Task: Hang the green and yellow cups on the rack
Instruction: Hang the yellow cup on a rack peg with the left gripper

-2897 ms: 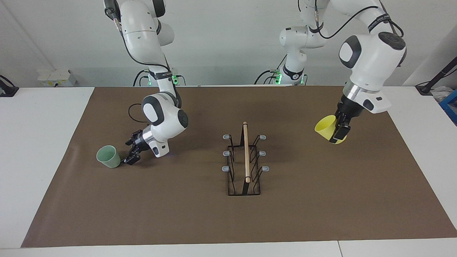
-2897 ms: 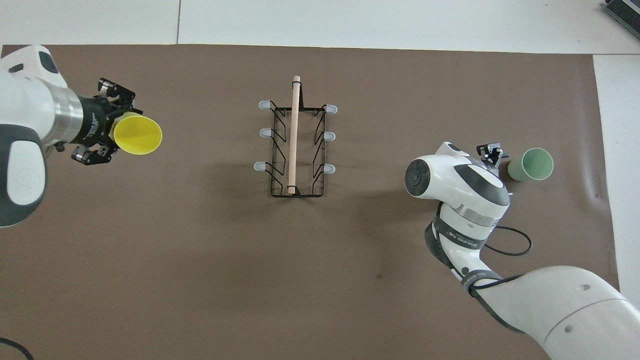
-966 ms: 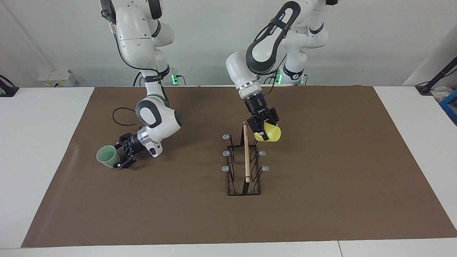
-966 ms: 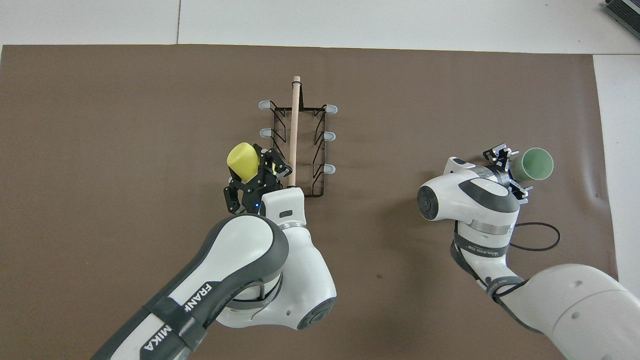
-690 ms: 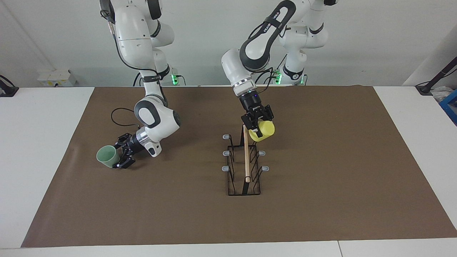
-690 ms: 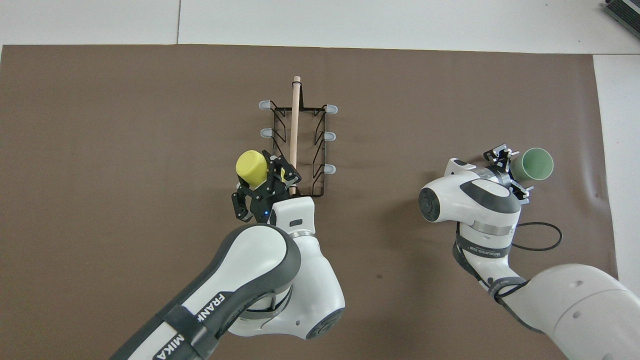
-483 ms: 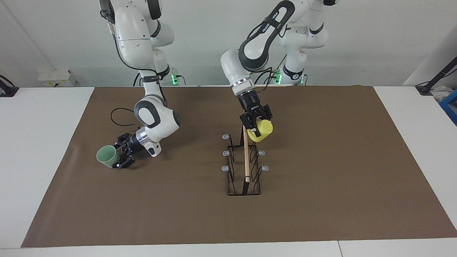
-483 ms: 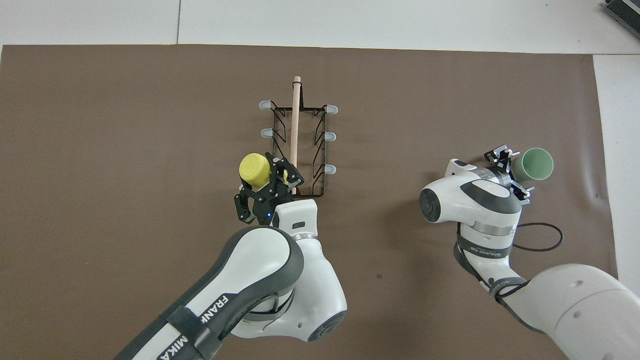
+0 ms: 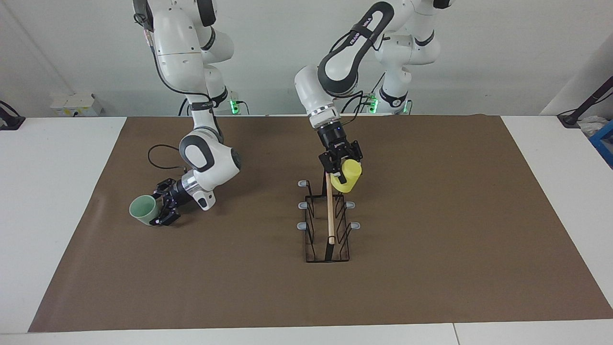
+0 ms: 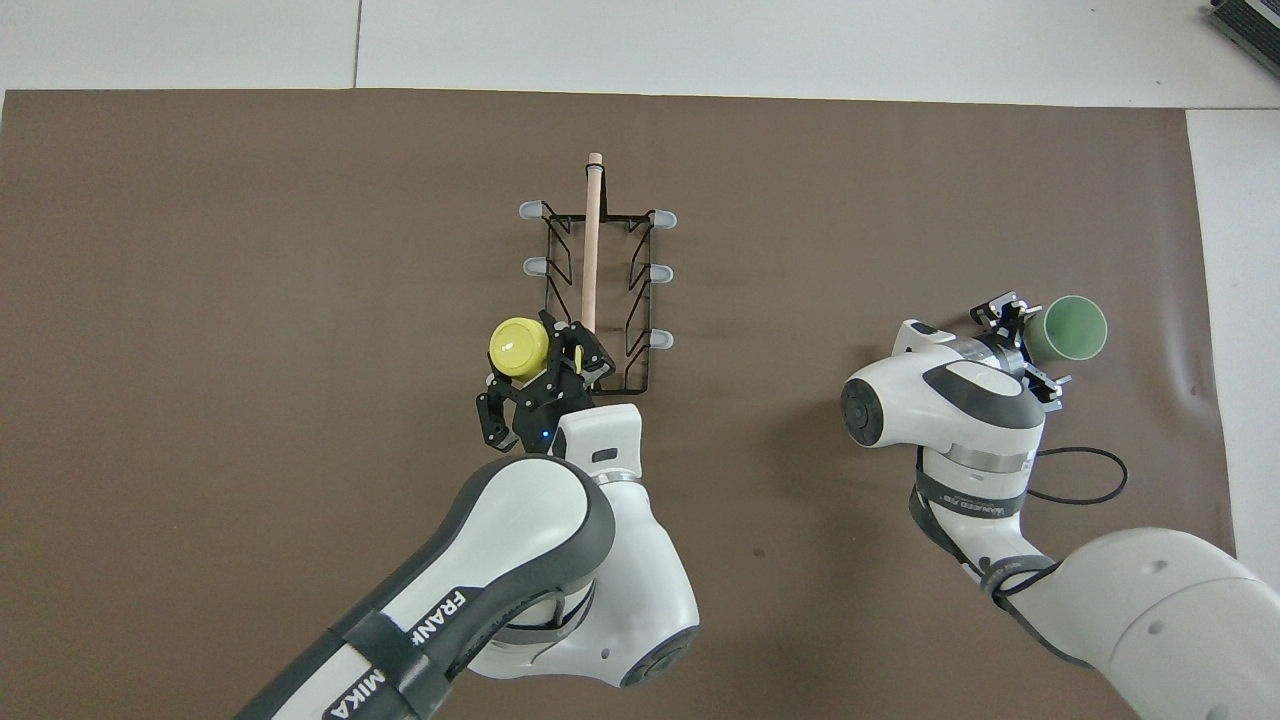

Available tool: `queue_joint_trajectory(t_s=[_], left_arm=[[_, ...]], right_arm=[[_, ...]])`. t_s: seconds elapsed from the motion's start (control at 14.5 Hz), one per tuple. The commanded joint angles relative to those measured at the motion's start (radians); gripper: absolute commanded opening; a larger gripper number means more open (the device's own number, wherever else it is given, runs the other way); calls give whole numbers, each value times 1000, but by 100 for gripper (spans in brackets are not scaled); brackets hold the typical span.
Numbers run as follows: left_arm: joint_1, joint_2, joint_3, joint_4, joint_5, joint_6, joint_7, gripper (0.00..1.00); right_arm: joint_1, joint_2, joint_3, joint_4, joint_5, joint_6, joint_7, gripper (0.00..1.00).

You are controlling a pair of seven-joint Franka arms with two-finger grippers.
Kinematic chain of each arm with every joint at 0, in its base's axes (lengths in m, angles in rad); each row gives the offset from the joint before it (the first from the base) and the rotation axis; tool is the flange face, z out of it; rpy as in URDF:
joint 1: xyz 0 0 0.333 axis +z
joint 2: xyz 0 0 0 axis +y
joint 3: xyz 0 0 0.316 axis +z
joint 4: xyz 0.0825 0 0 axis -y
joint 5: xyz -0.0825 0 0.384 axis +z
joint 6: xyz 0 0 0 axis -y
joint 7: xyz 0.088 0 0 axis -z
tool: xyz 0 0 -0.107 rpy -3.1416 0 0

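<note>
Left claw (image 9: 341, 168) was clamped on the yellow cup (image 9: 348, 174), cup turned mouth-down, over the rack's (image 9: 328, 221) peg row on the left arm's side, at the peg nearest the robots. In the overhead view the cup's base (image 10: 519, 346) faced up and covered that peg, so seating couldn't be read from above; in the facing view the cup looked just above the peg, maybe touching, couldn't tell.

Right claw (image 9: 160, 210) sat low by the bench (image 9: 431, 268), fingers spread wide around the green cup (image 9: 142, 209), which stood upright, mouth up, toward the right arm's end. Grip not closed; contact unclear.

Step in hand, by my read: dropping the yellow cup onto the peg. To do it well: centre the mouth over the grey tip, come down straight, avoid nudging the wooden rod (image 9: 329, 206) just beside the claw, release only once the cup hangs by itself. Rack looks light and could shift if bumped.
</note>
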State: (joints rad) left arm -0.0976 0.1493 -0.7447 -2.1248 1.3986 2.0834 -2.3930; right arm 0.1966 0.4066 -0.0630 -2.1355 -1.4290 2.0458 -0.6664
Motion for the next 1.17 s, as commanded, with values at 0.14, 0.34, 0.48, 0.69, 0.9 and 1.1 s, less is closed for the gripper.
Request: queue_joint_trajectory(t_s=[0.14,0.34,0.48,0.69,0.9,1.1], left_arm=[[-7,21,-10,14,-39,33,40,100],[4,26,-7,52,-105,35,145,100],[24,22,-7,77,-163,35,251,100],[36,7,25,89,-234,35,409,100],[39,4,56,141,-338,33,552,100],[38,-22,102,169,-464,33,719,100]], right_arm=[[-31,-6,3,-21,-60,31,44,100],[-36,-6,3,-23,-60,33,44,100],[-36,-6,5,-24,-60,33,44,97],[-36,-6,5,-24,-60,34,44,87],[-36,-6,5,-24,-60,34,45,76],[-34,-6,5,-24,-62,34,47,63]])
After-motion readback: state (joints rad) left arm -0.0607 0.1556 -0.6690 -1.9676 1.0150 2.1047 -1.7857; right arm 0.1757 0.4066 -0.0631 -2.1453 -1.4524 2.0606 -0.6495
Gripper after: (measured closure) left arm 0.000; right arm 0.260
